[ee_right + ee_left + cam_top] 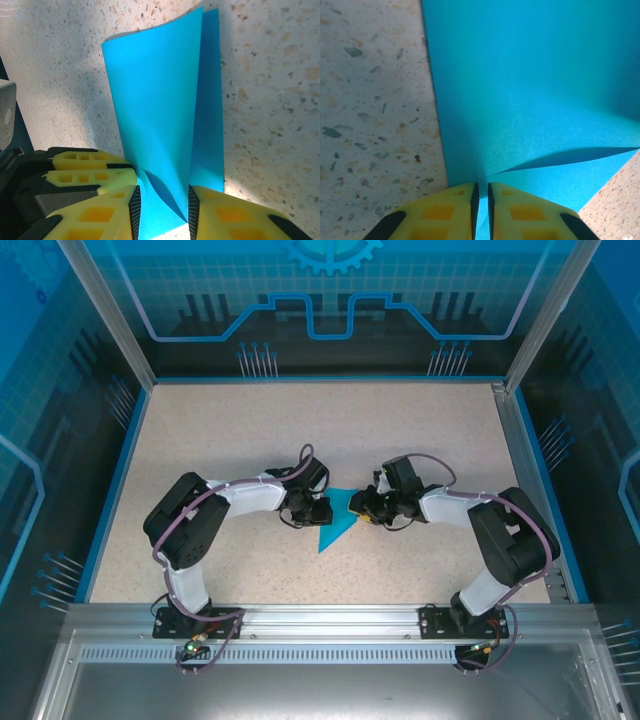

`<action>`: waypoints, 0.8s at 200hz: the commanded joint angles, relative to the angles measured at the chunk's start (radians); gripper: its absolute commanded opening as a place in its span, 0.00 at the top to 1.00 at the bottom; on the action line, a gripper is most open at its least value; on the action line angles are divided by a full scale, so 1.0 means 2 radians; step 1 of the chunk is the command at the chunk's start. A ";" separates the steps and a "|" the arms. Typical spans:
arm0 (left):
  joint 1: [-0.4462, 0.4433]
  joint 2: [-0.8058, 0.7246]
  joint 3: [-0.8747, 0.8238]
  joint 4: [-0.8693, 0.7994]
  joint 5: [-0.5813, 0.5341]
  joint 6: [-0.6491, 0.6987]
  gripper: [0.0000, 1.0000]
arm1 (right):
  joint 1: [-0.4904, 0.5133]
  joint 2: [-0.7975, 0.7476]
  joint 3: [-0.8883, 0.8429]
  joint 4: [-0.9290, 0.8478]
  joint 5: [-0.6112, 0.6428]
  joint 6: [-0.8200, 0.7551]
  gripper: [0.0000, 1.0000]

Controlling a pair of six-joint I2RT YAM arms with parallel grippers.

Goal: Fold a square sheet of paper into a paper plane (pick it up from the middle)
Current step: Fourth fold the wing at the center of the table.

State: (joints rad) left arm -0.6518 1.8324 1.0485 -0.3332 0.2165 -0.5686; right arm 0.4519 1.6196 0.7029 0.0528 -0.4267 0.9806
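My left hand [481, 192] reaches the square sheet of paper [336, 527] from 9 o'clock, and my right hand [164, 197] reaches over its raised fold from 3 o'clock. The sheet sits mid-table [220, 430] between them, its long axis running about 1 to 7 o'clock, with both hands equally near.

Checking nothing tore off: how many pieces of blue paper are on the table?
1. The partly folded sheet of paper is at the centre of the table, under the left gripper and the right gripper. Scraps beneath it could be hidden.
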 commanded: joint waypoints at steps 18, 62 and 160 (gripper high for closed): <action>0.001 -0.039 -0.004 0.007 0.011 0.011 0.78 | 0.007 0.015 0.011 0.009 -0.018 0.006 0.69; -0.006 -0.081 -0.023 0.012 0.006 0.021 0.68 | 0.010 0.022 0.016 0.022 -0.029 0.008 0.73; -0.127 -0.084 -0.036 -0.038 -0.186 0.007 0.48 | 0.012 0.026 0.026 0.014 -0.041 -0.001 0.74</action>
State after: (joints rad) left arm -0.8719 1.6379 0.9768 -0.3439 0.0036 -0.5438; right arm 0.4603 1.6604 0.7311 0.0834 -0.4805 0.9874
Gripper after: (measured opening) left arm 0.517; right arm 0.261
